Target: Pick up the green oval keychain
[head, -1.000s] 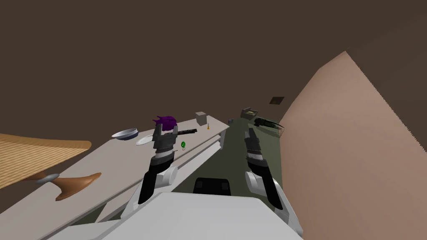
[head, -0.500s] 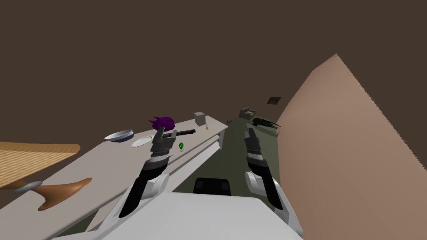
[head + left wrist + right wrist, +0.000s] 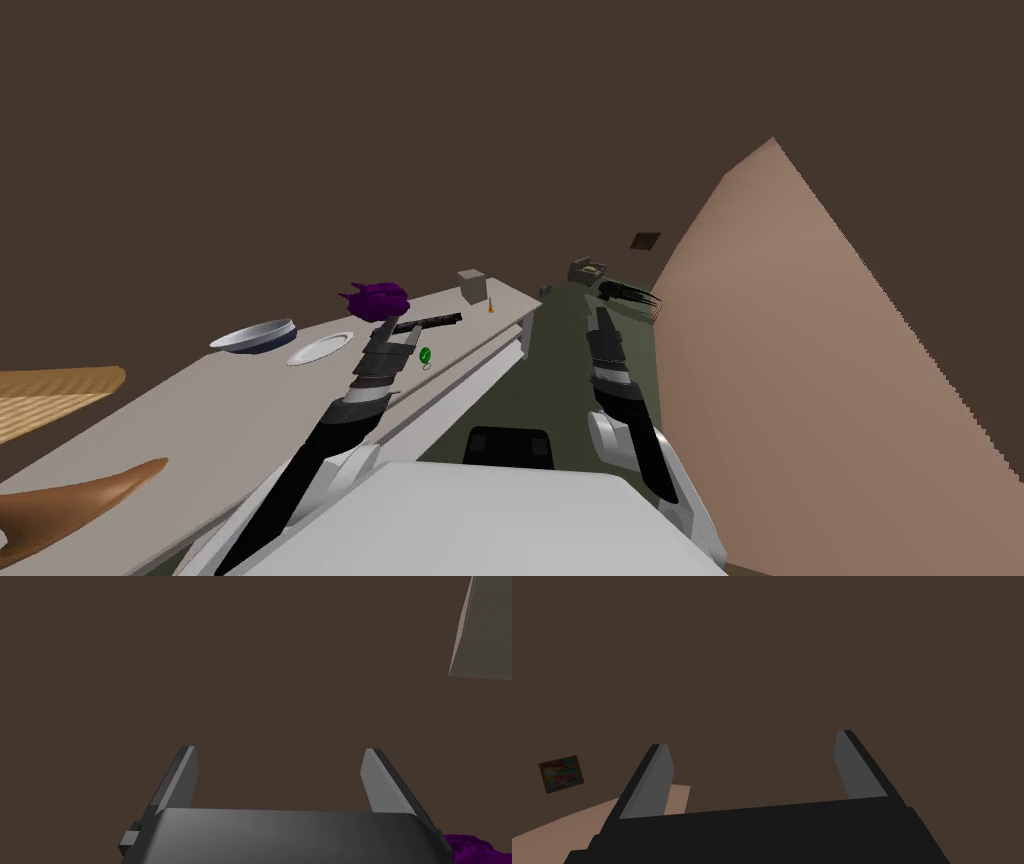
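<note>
Now the green oval keychain [image 3: 425, 354] lies on the pale table [image 3: 200, 420], four o'clock from the released left tool [image 3: 280, 751]. Right tool [image 3: 752, 738] is released too.

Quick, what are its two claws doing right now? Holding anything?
Left gripper: open, holding nothing, near the green keychain.
Right gripper: open, holding nothing.
</note>
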